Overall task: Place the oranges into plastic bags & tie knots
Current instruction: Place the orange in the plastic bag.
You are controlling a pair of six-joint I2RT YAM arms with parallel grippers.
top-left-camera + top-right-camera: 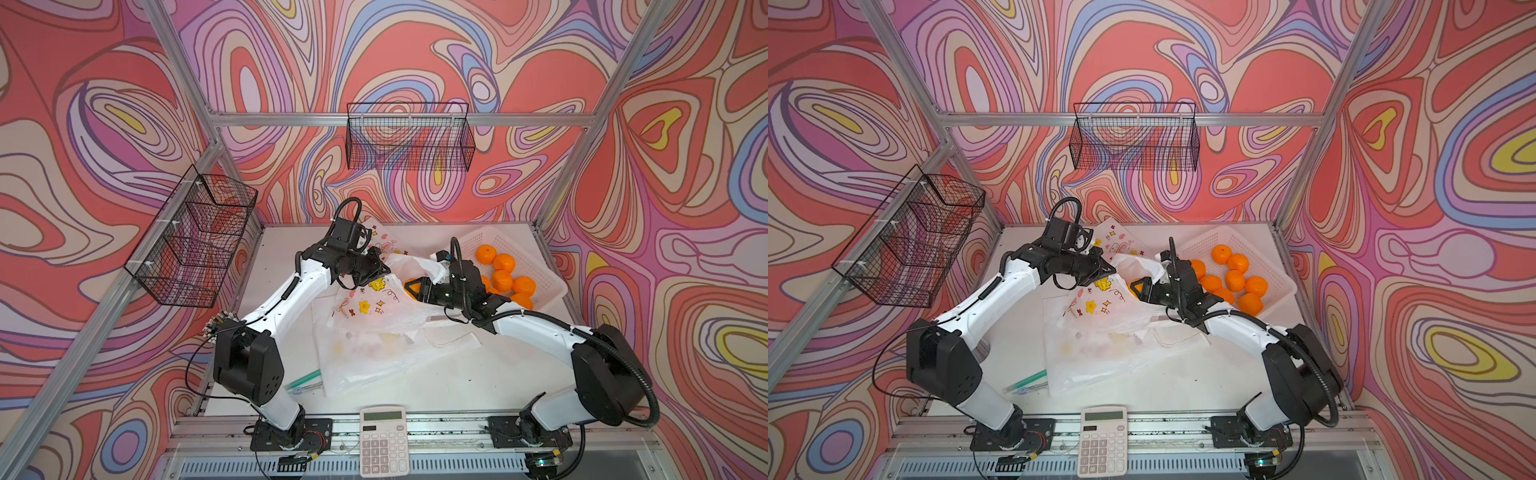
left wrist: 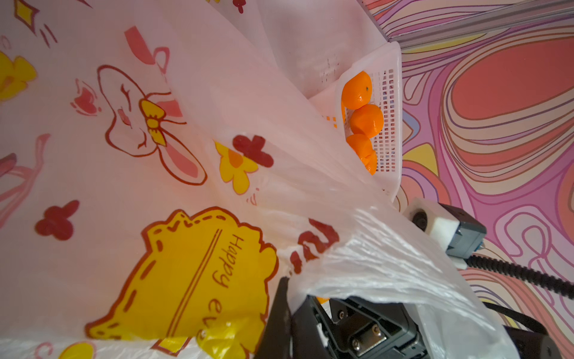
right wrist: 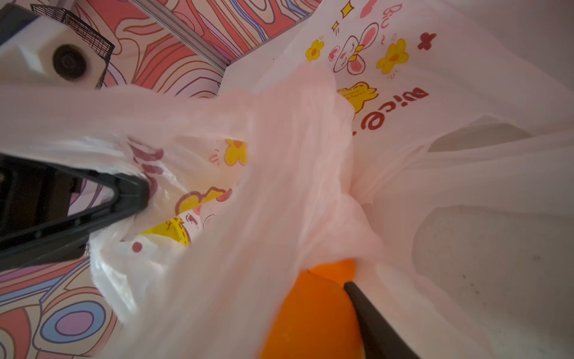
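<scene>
A translucent white plastic bag [image 1: 365,307] [image 1: 1096,307] printed with rabbits and yellow flowers stands mid-table with its mouth lifted. My left gripper [image 1: 384,272] [image 2: 290,281] [image 3: 139,192] is shut on the bag's bunched rim [image 2: 341,264]. My right gripper [image 1: 411,289] is shut on one orange [image 3: 313,317] [image 1: 1133,287] at the bag's mouth, and bag film drapes over it. Only one black finger [image 3: 372,317] shows beside the fruit. Several more oranges [image 1: 503,270] [image 1: 1237,276] [image 2: 362,121] lie in the white perforated basket [image 1: 540,266] [image 2: 389,124]. No knots are in view.
More plastic bags lie flat on the table [image 1: 374,357], and one lies behind the left wrist [image 1: 384,239]. A green pen [image 1: 305,380] and a calculator [image 1: 382,440] lie near the front edge. Black wire baskets hang on the left frame [image 1: 195,237] and the back rail [image 1: 409,137].
</scene>
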